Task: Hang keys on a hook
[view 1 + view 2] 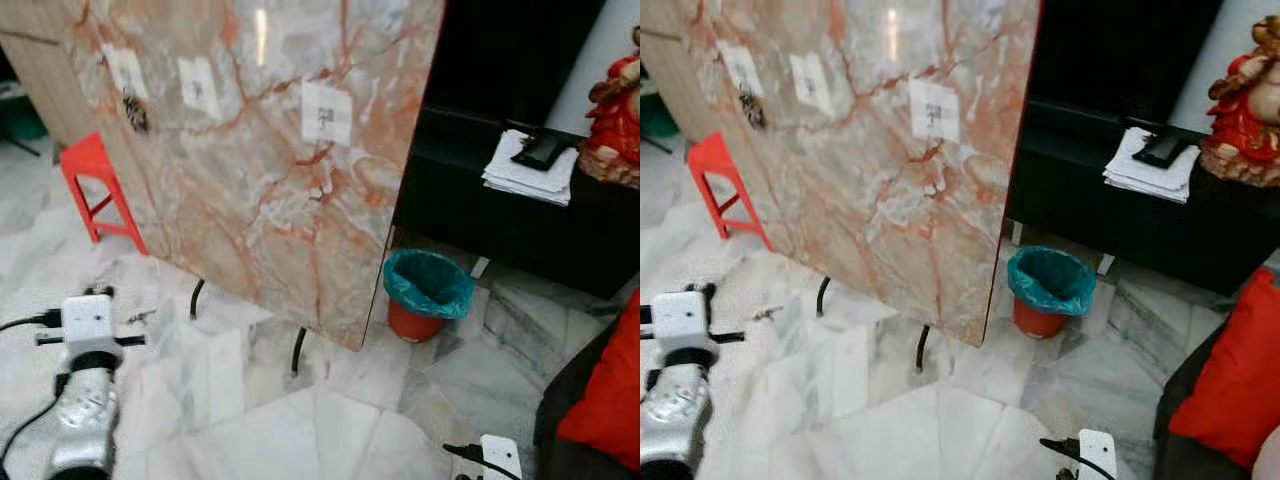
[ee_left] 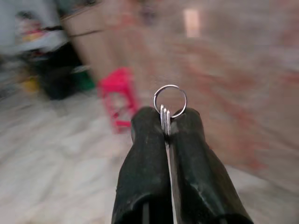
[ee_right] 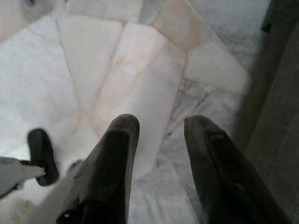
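Marble-patterned, pink and veined, a large board [image 1: 270,150] leans on black legs across the white stone floor [image 1: 300,430]. Three pale hook plates are fixed to its face: one on the left with a dark bunch of keys [image 1: 135,110] already hanging from it, a middle one [image 1: 198,85], and a right one [image 1: 326,113]. A red stool [image 1: 95,185] stands just beside the board's left edge. Past the board's right edge a red bin with a teal liner [image 1: 428,293] sits on the floor, near a black cabinet [image 1: 500,215] that carries a stack of papers [image 1: 528,168] and a red figurine [image 1: 615,115]. A red cushion [image 1: 608,385] lies at the lower right.

The left gripper [image 2: 167,122] is held low, in front of the board and well apart from it, its black fingers pressed together on a silver key ring [image 2: 170,100] that pokes out between the tips. The left wrist view is blurred. The right gripper [image 3: 159,123] hangs over the floor tiles with its fingers spread and nothing between them.
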{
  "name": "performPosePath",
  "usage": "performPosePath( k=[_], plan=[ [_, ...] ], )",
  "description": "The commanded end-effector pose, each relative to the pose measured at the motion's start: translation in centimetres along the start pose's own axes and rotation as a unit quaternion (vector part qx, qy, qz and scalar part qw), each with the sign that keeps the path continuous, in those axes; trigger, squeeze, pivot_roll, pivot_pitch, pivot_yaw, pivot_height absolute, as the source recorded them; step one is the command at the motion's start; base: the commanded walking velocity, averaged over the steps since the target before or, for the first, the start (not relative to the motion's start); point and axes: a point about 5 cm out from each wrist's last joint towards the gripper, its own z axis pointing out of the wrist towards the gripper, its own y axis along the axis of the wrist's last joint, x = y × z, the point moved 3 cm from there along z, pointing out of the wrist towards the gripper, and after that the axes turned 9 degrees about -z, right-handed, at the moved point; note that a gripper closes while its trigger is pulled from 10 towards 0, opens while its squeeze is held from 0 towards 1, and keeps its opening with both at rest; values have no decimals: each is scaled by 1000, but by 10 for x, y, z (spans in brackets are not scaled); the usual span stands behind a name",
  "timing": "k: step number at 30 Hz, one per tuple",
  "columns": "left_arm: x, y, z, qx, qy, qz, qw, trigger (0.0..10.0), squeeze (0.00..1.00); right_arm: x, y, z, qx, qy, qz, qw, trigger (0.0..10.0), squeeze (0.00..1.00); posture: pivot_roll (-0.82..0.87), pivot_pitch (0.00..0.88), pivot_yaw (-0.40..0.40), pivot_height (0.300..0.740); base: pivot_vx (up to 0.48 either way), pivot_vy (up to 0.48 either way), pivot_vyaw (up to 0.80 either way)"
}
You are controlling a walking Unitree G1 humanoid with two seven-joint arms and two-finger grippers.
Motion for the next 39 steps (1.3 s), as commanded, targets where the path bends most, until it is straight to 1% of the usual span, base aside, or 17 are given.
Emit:
performPosePath(
  k=[1, 2, 3, 4, 5, 8, 10, 12, 15, 18, 22, 25, 29, 32, 39],
  plan=[
    [-17, 13, -1, -22, -43, 8, 999, 10000, 0, -4, 0, 0, 1, -5, -5, 1000, 10000, 0, 12, 0, -64, 740, 0, 0, 0],
    [-23, 18, -4, -29, -56, -3, 998, 10000, 0, -4, 0, -1, 1, -5, -6, 1000, 10000, 0, 13, 0, -64, 740, 0, 0, 0],
    [-38, 24, -11, -33, -82, -30, 996, 10000, 0, -5, -1, -1, 2, -5, -6, 1000, 10000, 0, 13, 0, -63, 740, 0, 0, 0],
    [-38, 24, -11, -33, -82, -30, 996, 10000, 0, -5, -1, -1, 2, -5, -6, 1000, 10000, 0, 13, 0, -63, 740, 0, 0, 0],
    [-50, 35, -19, -43, -111, -43, 992, 10000, 0, -5, -1, -1, 2, -6, -6, 1000, 10000, 0, 11, 0, -62, 740, 0, 0, 0],
    [-58, 47, -31, -51, -116, -60, 990, 10000, 0, -6, -1, -1, -3, -6, -1, 1000, 10000, 0, 10, 0, -62, 740, 0, 0, 0],
    [-60, 48, -35, -47, -112, -70, 990, 10000, 0, -6, 0, -1, -4, -5, -1, 1000, 10000, 0, 10, 0, -62, 740, 0, 0, 0],
    [-63, 48, -38, -34, -124, -81, 988, 10000, 0, -6, 0, -1, -3, -4, -7, 1000, 10000, 0, 10, 0, -62, 740, 0, 0, 0],
    [-64, 51, -39, -27, -139, -91, 986, 10000, 0, -5, -1, -1, -3, -4, -8, 1000, 10000, 0, 18, 0, -66, 740, 0, 0, 0],
    [-60, 54, -37, -16, -129, -105, 986, 10000, 0, -5, -1, -1, -5, -4, -6, 1000, 10000, 0, 11, 0, -60, 740, 0, 0, 0],
    [-58, 58, -33, -10, -124, -131, 984, 10000, 0, -5, -1, -1, 2, -2, -16, 1000, 10000, 0, 11, 0, -60, 740, 0, 0, 0],
    [-57, 64, -31, -15, -130, -126, 983, 10000, 0, -5, -2, -1, 4, -2, -17, 1000, 10000, 0, 21, 0, -63, 740, 0, 0, 0],
    [-56, 69, -28, -17, -127, -137, 982, 10000, 0, -5, -3, -1, 5, -1, -19, 1000, 10000, 0, 20, 0, -61, 740, 180, 0, 0],
    [-59, 73, -25, -17, -137, -138, 981, 10000, 0, -4, -3, -1, 4, 1, -20, 1000, 10000, 0, 18, 0, -57, 740, 247, 0, 0],
    [-62, 76, -23, -17, -143, -142, 979, 10000, 0, -3, -4, -1, 6, 3, -23, 1000, 10000, 0, 18, 0, -54, 740, 268, 0, 0]
  ],
)
